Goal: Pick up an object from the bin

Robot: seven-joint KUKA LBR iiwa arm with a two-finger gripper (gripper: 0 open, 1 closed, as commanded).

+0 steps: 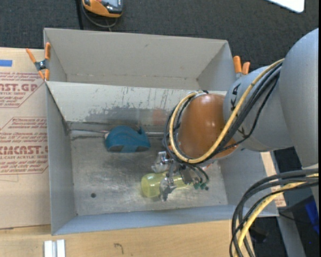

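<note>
From my station I take the blue lump (127, 139) on the floor of the grey bin (59, 159) as my marker: it lies flat against the foot of the far sloping wall, with a thin pale rod-like streak running off from it toward the left wall. Below and a little to the right of that blue lump, closer to the near wall, sits a small translucent yellow-green object (148, 187), rounded and stubby, on the scuffed bare metal. The gripper (170, 180) is down at floor level on the right-hand end of the yellow-green object, farther from the blue lump than the object itself, and looks to be touching it. I cannot tell whether the tool is open, closed or gripping, because the metal parts there overlap the object. Right of the blue lump, the wrist's orange cover (203, 125) and looped yellow and black cables (174, 126) hang over the bin floor.
</note>
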